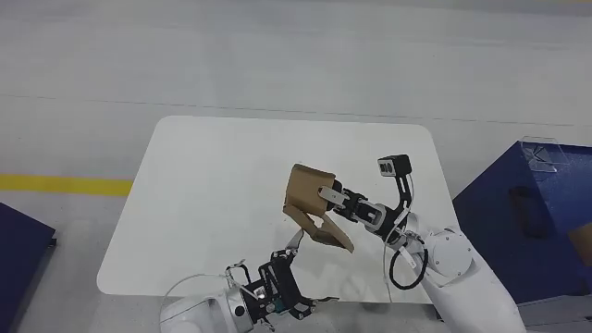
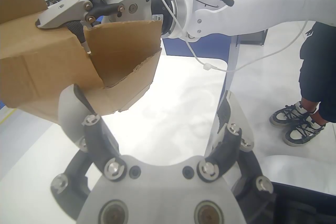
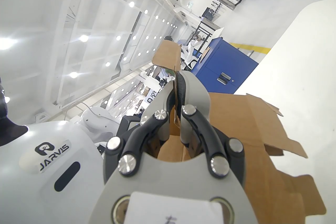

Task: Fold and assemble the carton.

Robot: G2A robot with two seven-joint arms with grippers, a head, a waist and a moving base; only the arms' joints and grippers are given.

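Half-formed brown carton (image 1: 310, 205) with ragged flaps splayed open, raised over the near side of the white table (image 1: 203, 194), pinched at one wall by the clamped right gripper (image 3: 175, 78), left gripper (image 2: 149, 96) spread wide just beneath.

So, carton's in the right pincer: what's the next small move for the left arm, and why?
Likely ease the left pincer forward and close it on the loose lower flap, ready to fold it. The right pincer is shut on a wall of the carton, steadying it; the left one stands open, one finger beside that flap, which sticks out unfolded.
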